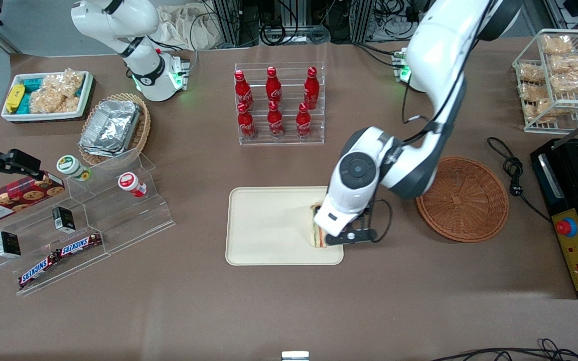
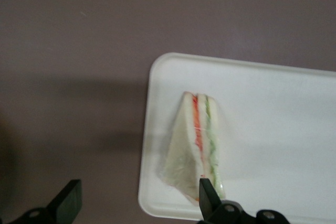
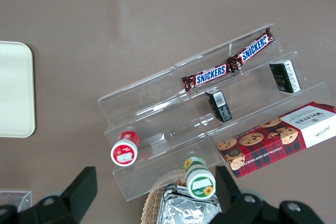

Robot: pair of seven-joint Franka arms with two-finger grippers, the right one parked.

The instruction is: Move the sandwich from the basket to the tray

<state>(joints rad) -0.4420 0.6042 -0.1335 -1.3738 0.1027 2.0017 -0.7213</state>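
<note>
The sandwich (image 2: 197, 145), a pale bread wedge with orange and green layers, lies on the cream tray (image 2: 273, 108) close to the tray's rim. In the front view the sandwich (image 1: 317, 236) peeks out from under my left arm's wrist (image 1: 354, 175), at the tray's (image 1: 269, 225) end toward the basket. My left gripper (image 2: 137, 202) hovers over it, open wide. One finger (image 2: 208, 192) overlaps the sandwich's edge and the other finger (image 2: 68, 203) is over bare table. Nothing is held. The reddish-brown basket (image 1: 462, 198) stands beside the tray, toward the working arm's end, with nothing in it.
A clear rack of red cola bottles (image 1: 276, 105) stands farther from the front camera than the tray. A stepped acrylic stand (image 1: 88, 225) with snacks lies toward the parked arm's end. A black machine (image 1: 577, 215) and its cable (image 1: 512, 168) sit past the basket.
</note>
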